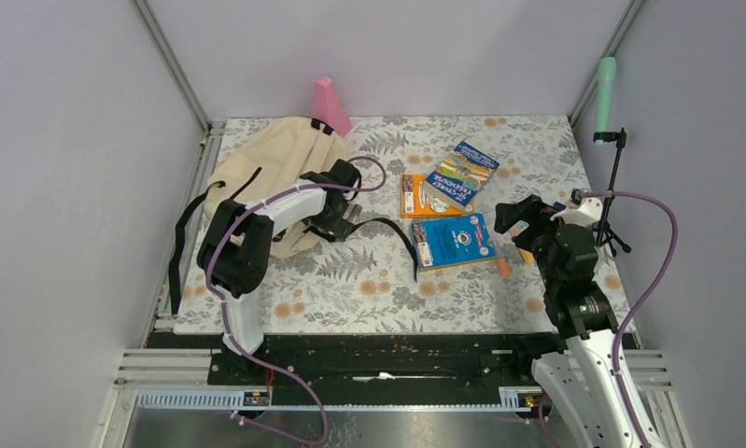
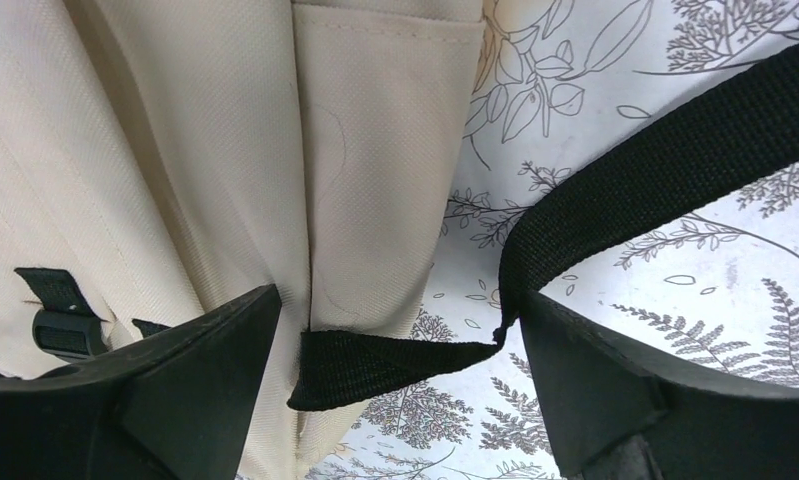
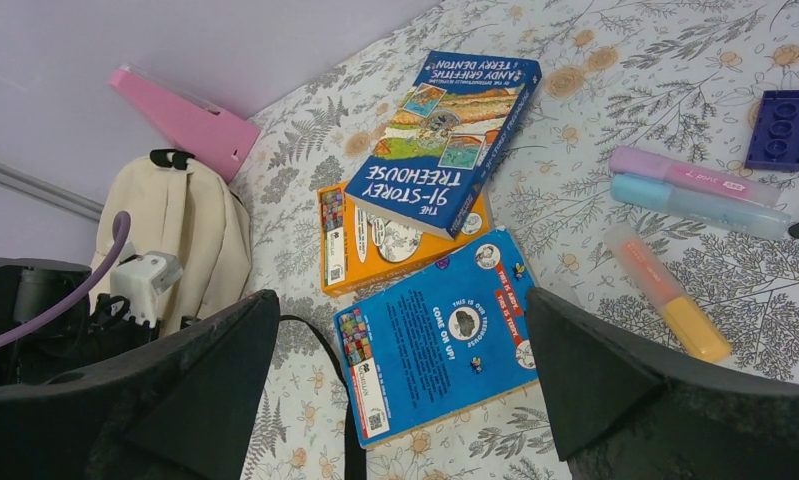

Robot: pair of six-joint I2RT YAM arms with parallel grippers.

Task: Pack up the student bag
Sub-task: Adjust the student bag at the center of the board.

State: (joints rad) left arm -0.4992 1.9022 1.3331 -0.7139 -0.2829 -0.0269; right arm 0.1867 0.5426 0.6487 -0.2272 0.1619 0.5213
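Floral cloth covers the table [image 1: 350, 299], and the student bag [image 1: 275, 168] lies slumped at its far left corner, directly under my left arm. My left claw [image 2: 395, 335] hangs low over the bag's near edge with its jaws spread wide and nothing pinched. A beige panel and the black strap [image 2: 675, 150] sewn to it both sit in the gap. I can't see a zip or an opening from any view, so I judge the bag is not yet ready to take anything. My worry is that closing here catches only the strap. The soft bag would then drag or fold toward me rather than open, and the loose strap trailing across the cloth could snag on the arm. My right claw [image 3: 400, 310] is spread just as wide and holds nothing, hovering to the right of the books. The blue paperback [image 3: 440, 350] lies flat on the table. Coming down carelessly could jam a fingertip on the cover or push it along. The treehouse book [image 3: 445, 130] rests across the orange book [image 3: 375, 255] and could slide off if nudged. The highlighters [image 3: 690, 190] lie near the right jaw and would roll away at a bump.
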